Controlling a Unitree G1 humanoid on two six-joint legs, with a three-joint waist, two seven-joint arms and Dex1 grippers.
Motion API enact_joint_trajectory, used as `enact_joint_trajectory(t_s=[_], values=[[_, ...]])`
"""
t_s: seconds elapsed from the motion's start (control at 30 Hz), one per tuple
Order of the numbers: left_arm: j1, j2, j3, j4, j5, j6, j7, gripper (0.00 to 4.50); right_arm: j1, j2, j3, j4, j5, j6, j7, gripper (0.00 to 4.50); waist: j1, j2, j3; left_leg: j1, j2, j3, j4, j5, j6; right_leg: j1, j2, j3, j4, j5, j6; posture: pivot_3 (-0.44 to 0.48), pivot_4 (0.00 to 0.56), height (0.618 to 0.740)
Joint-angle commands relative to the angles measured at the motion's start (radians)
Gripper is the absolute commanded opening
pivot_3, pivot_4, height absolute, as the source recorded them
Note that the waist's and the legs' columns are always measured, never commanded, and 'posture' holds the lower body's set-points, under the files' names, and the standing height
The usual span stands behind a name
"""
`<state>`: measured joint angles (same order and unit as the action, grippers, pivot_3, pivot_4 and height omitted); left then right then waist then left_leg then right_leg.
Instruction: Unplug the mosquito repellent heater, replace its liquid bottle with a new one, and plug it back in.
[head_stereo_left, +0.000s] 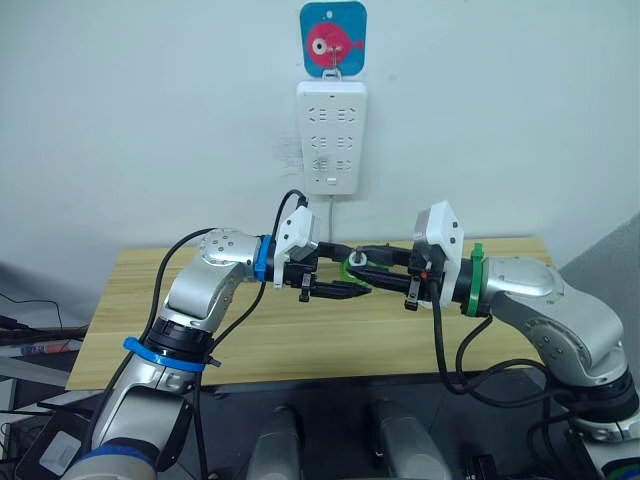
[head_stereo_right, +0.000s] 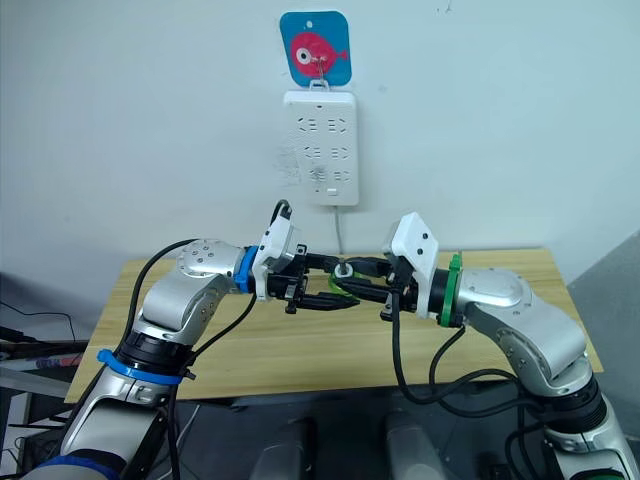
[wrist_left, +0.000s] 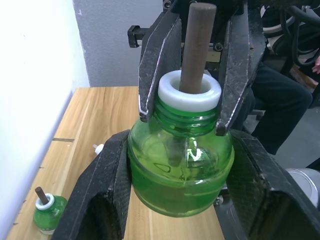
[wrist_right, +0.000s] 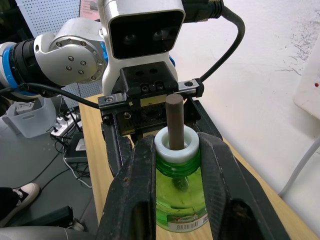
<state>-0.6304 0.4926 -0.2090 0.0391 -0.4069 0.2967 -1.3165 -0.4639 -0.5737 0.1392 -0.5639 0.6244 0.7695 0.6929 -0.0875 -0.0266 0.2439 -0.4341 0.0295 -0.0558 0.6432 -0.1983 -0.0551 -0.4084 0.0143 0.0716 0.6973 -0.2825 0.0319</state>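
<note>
Green liquid bottle (wrist_left: 180, 170) with white collar and brown wick, held in the air over the wooden table (head_stereo_left: 300, 340). Cradled at its round body by the left gripper (head_stereo_left: 345, 276), clamped at its threaded neck by the right gripper (head_stereo_left: 362, 262). Farther, on the table near the wall, second small green bottle (wrist_left: 49, 212), upright. Behind, on the wall, white power strip (head_stereo_left: 332, 138) under blue hook plate (head_stereo_left: 333, 38).

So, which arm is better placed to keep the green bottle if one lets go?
Probably the right: the left tool is opening around the green bottle's wide body, while the right tool pinches its threaded neck.
</note>
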Motion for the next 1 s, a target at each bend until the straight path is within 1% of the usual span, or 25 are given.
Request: enact_joint_trajectory(t_s=[0.03,0.1,0.17,0.2,0.27,0.37,0.5,0.67,0.77,0.87,1.0], values=[[-0.018,0.001,0.003,0.029,0.027,-0.033,0.002,3.22,-0.026,-0.002,-0.049,-0.012,0.031,-0.012,0.017,0.82,0.0,0.0,-0.005,0.0,0.0,0.0,0.0,0.0,0.0,0.0,0.0,0.0,0.0,0.0,0.0,-0.108,0.126,0.74],[-0.016,0.011,0.0,0.044,0.037,-0.033,-0.012,3.87,-0.027,-0.003,-0.07,-0.009,0.05,-0.004,0.017,0.82,0.0,0.0,-0.009,0.0,0.0,0.0,0.0,0.0,0.0,0.0,0.0,0.0,0.0,0.0,0.0,-0.108,0.123,0.74],[-0.004,0.031,0.0,0.04,0.017,0.027,-0.033,4.47,-0.028,-0.003,-0.1,-0.004,0.084,0.016,0.011,0.82,0.0,0.0,-0.011,0.0,0.0,0.0,0.0,0.0,0.0,0.0,0.0,0.0,0.0,0.0,-0.001,-0.107,0.121,0.74],[0.003,0.049,-0.002,0.03,-0.002,0.078,-0.051,4.5,-0.03,-0.002,-0.118,-0.002,0.104,0.028,0.006,0.82,-0.001,0.0,-0.012,0.0,0.0,0.0,0.0,0.0,0.0,0.0,0.0,0.0,0.0,0.0,-0.001,-0.107,0.12,0.74],[0.012,0.057,0.026,0.01,-0.065,0.202,-0.036,4.5,-0.031,0.006,-0.16,0.006,0.15,0.055,-0.015,0.82,-0.002,0.0,-0.015,0.0,0.0,0.0,0.0,0.0,0.0,0.0,0.0,0.0,0.0,0.0,-0.001,-0.107,0.115,0.74],[0.008,0.021,0.094,-0.008,-0.134,0.305,0.057,4.5,-0.03,0.033,-0.224,0.021,0.215,0.094,-0.074,0.82,-0.001,0.0,-0.018,0.0,0.0,0.0,0.0,0.0,0.0,0.0,0.0,0.0,0.001,0.0,0.0,-0.101,0.109,0.74],[0.038,-0.029,0.198,-0.1,-0.299,0.535,0.2,4.5,-0.018,0.134,-0.351,0.047,0.362,0.14,-0.253,0.82,0.0,-0.003,-0.027,0.0,0.0,-0.002,0.001,0.0,0.0,0.001,0.0,-0.001,0.001,0.001,-0.001,-0.084,0.104,0.74],[0.084,-0.116,0.321,-0.194,-0.475,0.716,0.407,4.5,0.018,0.26,-0.458,0.044,0.597,0.145,-0.522,0.82,0.001,-0.001,-0.04,0.001,0.001,-0.002,0.0,0.0,0.0,0.001,0.0,-0.001,0.001,0.002,-0.003,-0.075,0.1,0.74],[0.088,-0.187,0.378,-0.221,-0.572,0.782,0.535,4.5,0.047,0.323,-0.474,0.034,0.737,0.109,-0.672,0.82,0.001,-0.001,-0.044,0.001,0.0,-0.002,0.001,0.0,0.0,0.001,0.0,-0.001,0.002,0.002,-0.003,-0.074,0.101,0.74],[0.074,-0.269,0.429,-0.216,-0.663,0.822,0.667,4.5,0.073,0.378,-0.458,0.022,0.896,0.051,-0.801,0.82,0.001,-0.001,-0.049,0.001,0.0,-0.001,0.001,0.0,0.0,0.002,0.0,0.0,0.002,0.002,-0.003,-0.074,0.106,0.74],[0.051,-0.323,0.46,-0.209,-0.764,0.847,0.767,4.5,0.088,0.397,-0.426,0.006,1.029,-0.018,-0.913,0.82,0.001,0.0,-0.053,0.001,0.0,-0.001,0.001,0.0,0.0,0.002,0.0,0.0,0.002,0.002,-0.003,-0.075,0.105,0.74]])
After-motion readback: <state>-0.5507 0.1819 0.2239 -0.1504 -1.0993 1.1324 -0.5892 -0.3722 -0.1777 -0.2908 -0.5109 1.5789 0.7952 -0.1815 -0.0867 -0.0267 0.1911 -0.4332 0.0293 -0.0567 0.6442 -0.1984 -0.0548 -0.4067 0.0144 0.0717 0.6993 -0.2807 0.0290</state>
